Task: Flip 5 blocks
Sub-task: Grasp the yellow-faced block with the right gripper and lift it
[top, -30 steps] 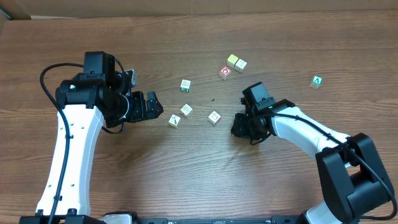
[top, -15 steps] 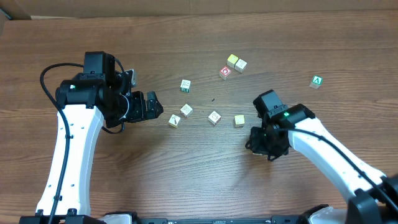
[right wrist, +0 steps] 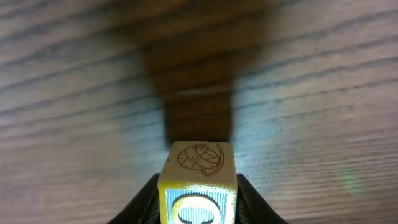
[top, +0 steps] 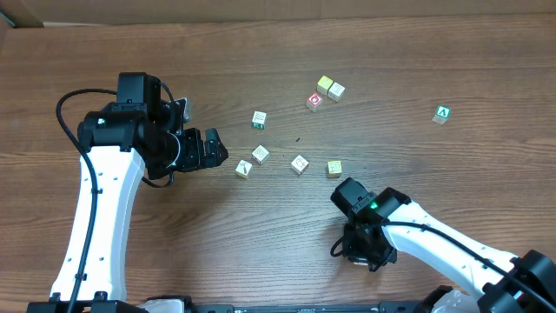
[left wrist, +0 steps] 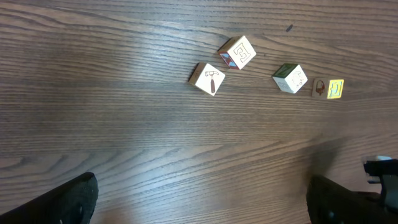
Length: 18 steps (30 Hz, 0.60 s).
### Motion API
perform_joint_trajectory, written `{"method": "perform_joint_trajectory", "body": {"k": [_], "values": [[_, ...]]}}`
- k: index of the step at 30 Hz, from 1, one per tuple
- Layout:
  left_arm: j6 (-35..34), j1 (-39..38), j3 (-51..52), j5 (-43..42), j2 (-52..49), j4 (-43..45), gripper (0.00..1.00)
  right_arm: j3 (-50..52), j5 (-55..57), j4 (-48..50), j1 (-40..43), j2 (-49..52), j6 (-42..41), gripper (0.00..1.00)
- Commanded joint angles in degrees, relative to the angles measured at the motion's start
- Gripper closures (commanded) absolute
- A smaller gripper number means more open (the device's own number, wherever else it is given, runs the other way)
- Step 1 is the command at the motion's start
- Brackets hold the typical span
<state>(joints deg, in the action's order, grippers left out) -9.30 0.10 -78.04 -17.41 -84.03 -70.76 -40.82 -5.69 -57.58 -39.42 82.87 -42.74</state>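
The right fingers [top: 352, 250] pinch one small cream wooden alphabet block [right wrist: 199, 169], probably mid-flip; the left fingers [top: 213, 149] stand spread, empty. Other cream blocks [top: 299, 163] lie on the brown desk [top: 261, 252] ahead of the left fingers, flip count unclear.

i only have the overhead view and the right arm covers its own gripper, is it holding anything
Observer: Yes. In the right wrist view the gripped block sits between the fingers of the right gripper.
Operator: whats printed on it
Observer: One cream face shows a brown drawing that looks like a ball of yarn.
Operator: and the leftmost block, too small for me, whats on top
Observer: A hammer, plain in the left wrist view.
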Motion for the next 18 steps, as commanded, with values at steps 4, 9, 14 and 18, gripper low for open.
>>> {"method": "perform_joint_trajectory", "body": {"k": [4,9,14,18], "values": [[-0.57,0.2,-0.85,-0.63,-0.35,-0.42,0.0,0.0,1.2,2.29,-0.22,-0.59,-2.25,0.78],[-0.57,0.2,-0.85,-0.61,-0.35,-0.59,0.0,0.0,1.4,2.91,-0.22,-0.59,-2.27,0.75],[-0.57,0.2,-0.85,-0.61,-0.35,-0.57,0.0,-0.02,1.66,3.58,-0.22,-0.59,-1.9,0.75],[-0.57,0.2,-0.85,-0.61,-0.35,-0.57,0.0,-0.07,1.79,5.03,-0.22,-0.59,-0.98,0.74]]}}
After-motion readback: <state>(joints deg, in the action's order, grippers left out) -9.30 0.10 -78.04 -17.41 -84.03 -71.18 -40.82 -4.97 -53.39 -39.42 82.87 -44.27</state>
